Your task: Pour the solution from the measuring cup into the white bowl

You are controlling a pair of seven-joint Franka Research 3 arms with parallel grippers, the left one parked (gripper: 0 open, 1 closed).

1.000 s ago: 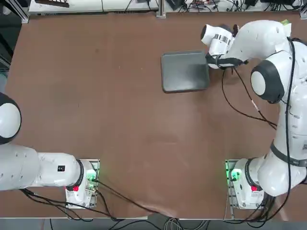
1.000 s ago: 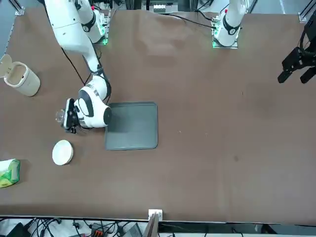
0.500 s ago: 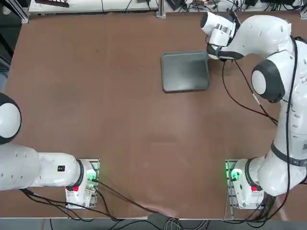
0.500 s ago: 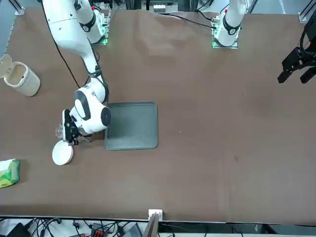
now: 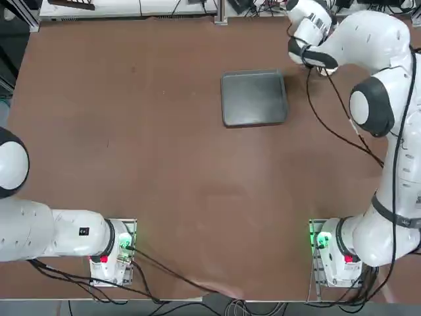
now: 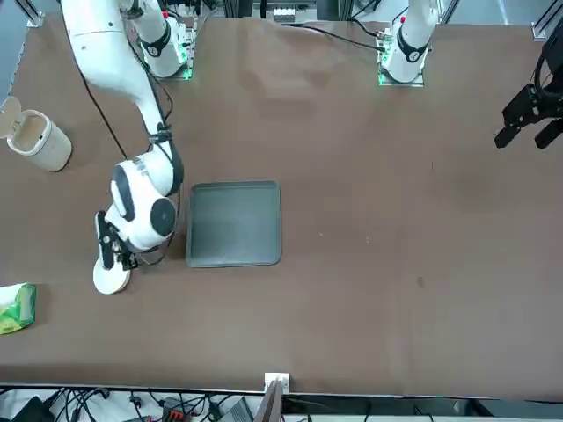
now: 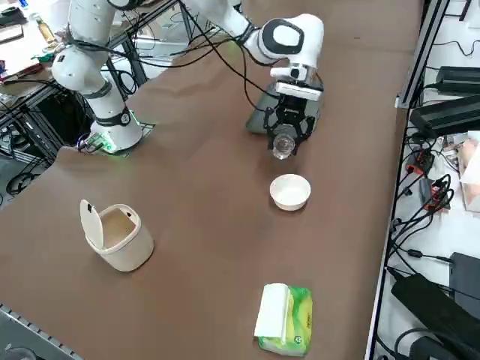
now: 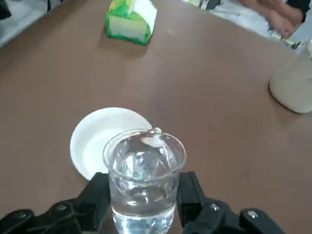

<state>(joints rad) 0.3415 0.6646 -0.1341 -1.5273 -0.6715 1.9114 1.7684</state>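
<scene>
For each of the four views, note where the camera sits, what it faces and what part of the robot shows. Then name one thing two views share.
Top: overhead, looking down; both arm bases at the bottom edge, grey tray beyond them.
Front: across the table, facing the robot; the right gripper sits by the white bowl.
Right side: raised at the robot's right, looking diagonally down; the gripper holds the measuring cup short of the bowl.
Right wrist: on the working arm, both fingers shut on the cup.
Shared: the tissue pack shows in the right side and wrist views.
</scene>
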